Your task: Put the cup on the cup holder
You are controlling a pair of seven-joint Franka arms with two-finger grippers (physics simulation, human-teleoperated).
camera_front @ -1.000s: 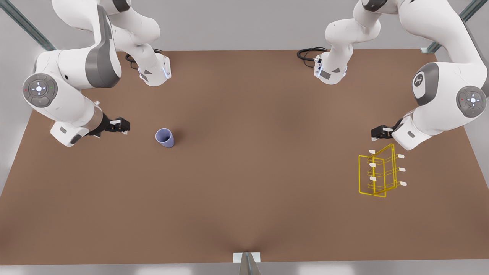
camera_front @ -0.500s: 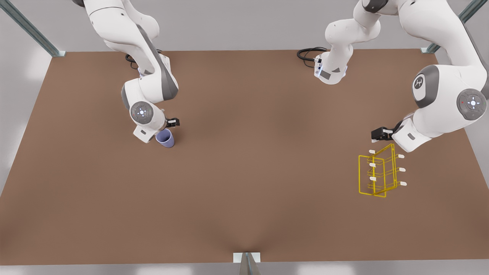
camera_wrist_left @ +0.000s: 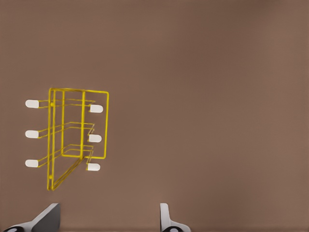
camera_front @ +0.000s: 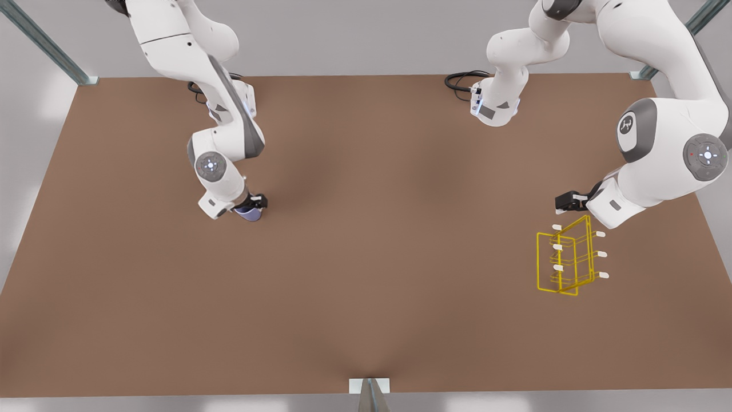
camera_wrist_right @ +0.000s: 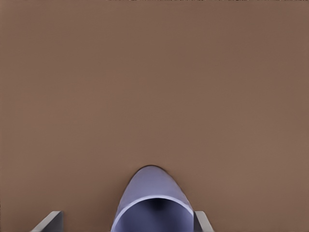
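While I watch through the right wrist view, the cup [camera_wrist_right: 152, 203] sits between my right pincer's [camera_wrist_right: 126, 221] two fingers [camera_wrist_right: 50, 221], which stand spread on either side of its rim with a wide gap of brown showing on the left flank only, so I read them as apart and not pressing the wall. From the front view the same right pincer [camera_front: 251, 203] is down over the cup [camera_front: 249, 213], which rests on the counter [camera_front: 366, 286] toward the front view's left edge and somewhat nearer the far edge than the near one; the wrist covers most of it and just a lavender-blue patch peeks out below. I cannot tell from that view whether the cup is upright or tipped. My left pincer [camera_front: 563, 201] waits over the counter close to the front view's right edge, just beyond the far end of the cup holder [camera_front: 565, 258] and not touching it. Through the left wrist view its fingers [camera_wrist_left: 165, 218] are wide apart with nothing between them, and the cup holder [camera_wrist_left: 77, 137] stands as a yellow wire frame with white-tipped pegs, three to a side. Cup and holder lie well apart, toward opposite side edges of the counter.
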